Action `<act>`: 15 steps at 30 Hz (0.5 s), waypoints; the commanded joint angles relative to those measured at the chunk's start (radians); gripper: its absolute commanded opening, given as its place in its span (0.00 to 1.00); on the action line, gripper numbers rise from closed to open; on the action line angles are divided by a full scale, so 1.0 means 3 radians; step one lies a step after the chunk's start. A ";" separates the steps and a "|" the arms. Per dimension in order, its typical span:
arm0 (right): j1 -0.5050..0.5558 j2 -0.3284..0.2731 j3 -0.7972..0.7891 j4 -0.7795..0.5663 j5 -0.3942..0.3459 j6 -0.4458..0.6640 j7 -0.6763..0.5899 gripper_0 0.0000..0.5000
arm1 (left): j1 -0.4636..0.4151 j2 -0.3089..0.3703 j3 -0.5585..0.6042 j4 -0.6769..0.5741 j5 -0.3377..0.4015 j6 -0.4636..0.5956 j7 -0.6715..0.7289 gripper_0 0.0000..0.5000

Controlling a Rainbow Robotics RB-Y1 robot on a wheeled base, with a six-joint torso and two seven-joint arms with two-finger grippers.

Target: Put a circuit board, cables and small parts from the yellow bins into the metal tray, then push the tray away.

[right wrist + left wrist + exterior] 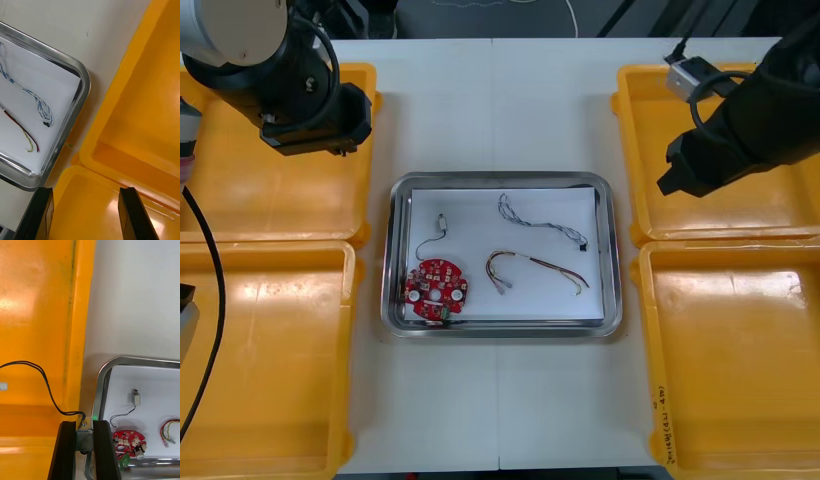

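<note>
Yellow bins [270,330] flanking metal tray [500,178] at centre of the surface [500,100]. Upper left of frame: left end effector [84,424] clamped on a small metal part [84,438] — black cable [45,384] trailing over a left bin [33,333]. Upper right: right end effector [88,195] spread wide, empty, over the right-hand bins [150,93]. Inside the tray: red circuit board [436,290], blue and white cable [540,225], red and yellow cable [535,268] — plus another small part [442,222].
</note>
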 commanded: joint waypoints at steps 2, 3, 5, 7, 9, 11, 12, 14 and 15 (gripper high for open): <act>0.0364 -0.0161 -0.0298 -0.0270 0.0010 0.0015 -0.0312 1.00 | -0.0173 -0.0144 -0.0123 -0.0121 0.0038 0.0023 0.0209 0.00; 0.0415 -0.0161 -0.0344 -0.0270 -0.0001 0.0015 -0.0378 1.00 | -0.0173 -0.0164 -0.0159 -0.0116 0.0038 0.0023 0.0219 0.00; 0.0471 -0.0151 -0.0415 -0.0270 -0.0006 0.0015 -0.0480 1.00 | -0.0168 -0.0195 -0.0205 -0.0116 0.0038 0.0023 0.0235 0.00; 0.0568 -0.0136 -0.0513 -0.0275 -0.0016 0.0015 -0.0506 1.00 | -0.0168 -0.0231 -0.0245 -0.0116 0.0038 0.0023 0.0255 0.00; 0.0655 -0.0110 -0.0594 -0.0270 -0.0001 0.0015 -0.0516 1.00 | -0.0168 -0.0272 -0.0276 -0.0116 0.0033 0.0023 0.0276 0.00; 0.0783 -0.0064 -0.0697 -0.0270 0.0045 0.0015 -0.0537 1.00 | -0.0168 -0.0318 -0.0353 -0.0116 0.0018 0.0023 0.0306 0.00; 0.0814 -0.0054 -0.0717 -0.0270 0.0061 0.0015 -0.0542 1.00 | -0.0173 -0.0323 -0.0373 -0.0111 0.0013 0.0023 0.0312 0.00; 0.0916 -0.0018 -0.0804 -0.0275 0.0097 0.0015 -0.0557 1.00 | -0.0173 -0.0369 -0.0440 -0.0111 -0.0018 0.0023 0.0347 0.00; 0.0967 0.0002 -0.0845 -0.0270 0.0107 0.0015 -0.0567 1.00 | -0.0168 -0.0400 -0.0465 -0.0106 -0.0038 0.0023 0.0363 0.00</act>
